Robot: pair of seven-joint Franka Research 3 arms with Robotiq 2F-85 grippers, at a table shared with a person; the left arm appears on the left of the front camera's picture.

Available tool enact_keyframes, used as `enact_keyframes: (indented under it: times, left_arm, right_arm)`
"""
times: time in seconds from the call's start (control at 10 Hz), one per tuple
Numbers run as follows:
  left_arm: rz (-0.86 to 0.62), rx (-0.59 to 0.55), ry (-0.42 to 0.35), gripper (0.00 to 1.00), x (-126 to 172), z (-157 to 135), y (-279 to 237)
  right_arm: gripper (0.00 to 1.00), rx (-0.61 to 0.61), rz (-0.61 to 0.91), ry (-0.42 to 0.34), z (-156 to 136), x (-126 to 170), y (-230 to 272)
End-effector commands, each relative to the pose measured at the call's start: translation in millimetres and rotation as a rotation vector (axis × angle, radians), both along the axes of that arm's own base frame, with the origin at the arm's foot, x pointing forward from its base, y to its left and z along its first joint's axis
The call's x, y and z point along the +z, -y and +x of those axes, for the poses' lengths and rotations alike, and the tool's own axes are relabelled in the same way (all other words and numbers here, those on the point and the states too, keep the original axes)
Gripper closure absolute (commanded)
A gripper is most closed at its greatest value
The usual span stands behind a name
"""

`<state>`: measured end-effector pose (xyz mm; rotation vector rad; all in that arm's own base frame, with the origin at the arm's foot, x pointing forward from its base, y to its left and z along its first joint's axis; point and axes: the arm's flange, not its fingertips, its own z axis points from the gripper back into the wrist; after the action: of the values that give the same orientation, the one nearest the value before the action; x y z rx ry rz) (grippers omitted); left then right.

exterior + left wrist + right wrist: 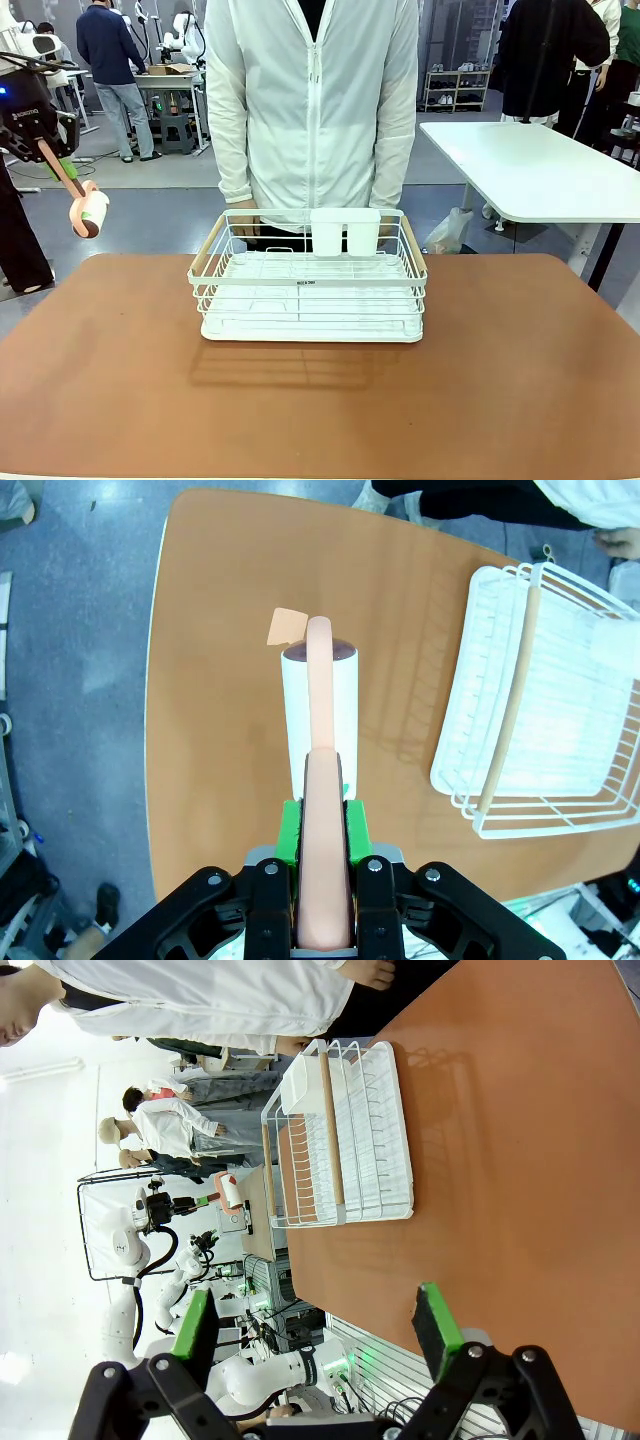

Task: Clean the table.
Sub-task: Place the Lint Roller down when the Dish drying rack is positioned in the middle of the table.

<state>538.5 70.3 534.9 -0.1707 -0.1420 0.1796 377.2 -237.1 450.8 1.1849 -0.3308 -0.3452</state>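
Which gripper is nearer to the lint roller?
Left. The left gripper is shut on the lint roller handle, above the table. The right gripper is open, far off.

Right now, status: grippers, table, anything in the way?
Left gripper shut on lint roller, held above the table. Right gripper open, empty. White wire rack sits mid-table, in the way.

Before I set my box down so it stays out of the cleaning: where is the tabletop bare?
The table is bare left, right and in front of the white wire dish rack, which stands mid-table toward the far edge. The left gripper holds a lint roller above the far-left corner.
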Motion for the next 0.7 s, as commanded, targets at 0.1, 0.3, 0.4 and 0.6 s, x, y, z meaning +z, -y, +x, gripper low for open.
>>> enact_keyframes:
  times: [0.1,0.3,0.4,0.6]
  left_arm:
    - [-0.086,0.515,-0.009,0.79,-11,6,20]
    - [-0.159,0.886,0.067,0.79,-22,0,36]
    - [-0.182,1.017,0.043,0.79,-31,-1,50]
    - [-0.163,1.180,0.045,0.79,-54,6,67]
  right_arm:
    - [0.00,0.001,0.012,0.005,-1,2,-1]
    - [0.00,0.001,0.012,0.005,-1,2,-1]
    - [0.00,0.001,0.012,0.005,-1,2,-1]
    - [0.00,0.001,0.012,0.005,-1,2,-1]
